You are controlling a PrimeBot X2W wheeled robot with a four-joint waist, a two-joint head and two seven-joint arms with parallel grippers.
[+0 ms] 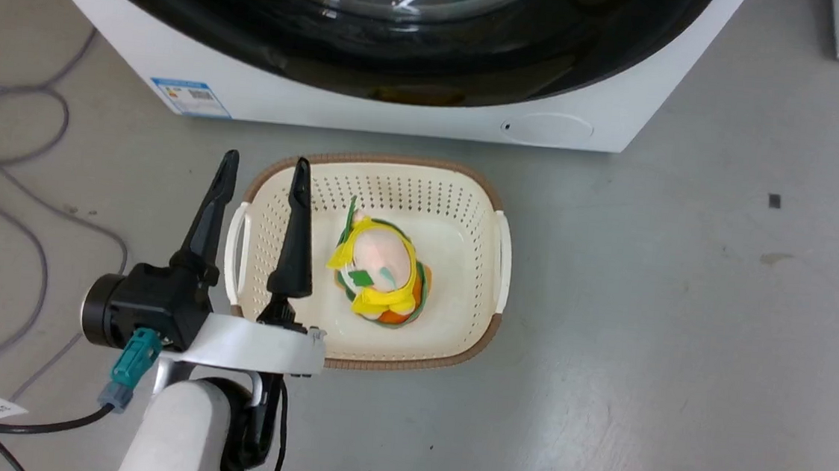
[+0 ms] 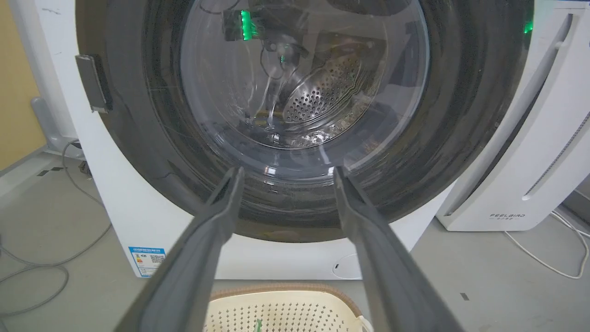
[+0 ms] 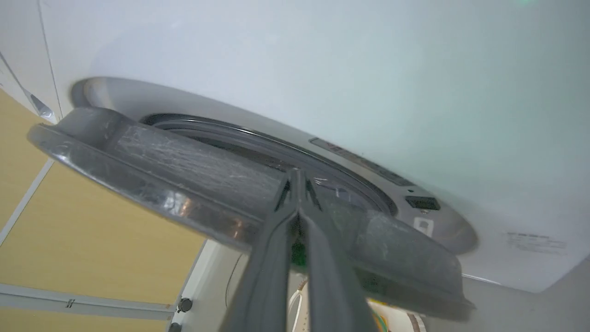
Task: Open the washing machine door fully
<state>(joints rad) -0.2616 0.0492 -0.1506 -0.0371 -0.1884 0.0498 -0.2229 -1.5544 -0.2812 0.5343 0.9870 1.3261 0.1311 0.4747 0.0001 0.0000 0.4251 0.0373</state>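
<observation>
The washing machine (image 1: 369, 112) is white and stands across the top of the head view. Its door (image 1: 403, 62) is a glossy black disc. In the left wrist view the door (image 2: 461, 115) faces me, and the steel drum shows through its glass bowl (image 2: 304, 83). My left gripper (image 1: 266, 157) is open and holds nothing. It hangs low before the washer, over a basket's left rim. In the right wrist view the door (image 3: 184, 170) is seen edge-on, standing slightly off the washer's front (image 3: 322, 60). My right gripper (image 3: 295, 171) is shut, its tips against the door's rim in that gap.
A cream basket (image 1: 409, 366) with a colourful toy (image 1: 383, 270) sits on the floor just before the washer. Grey cables (image 1: 6, 158) lie at the left. A white FEELBIRD appliance (image 2: 530, 161) stands beside the washer. A blue label (image 1: 191, 98) and a filter cap (image 1: 548, 128) mark the washer's base.
</observation>
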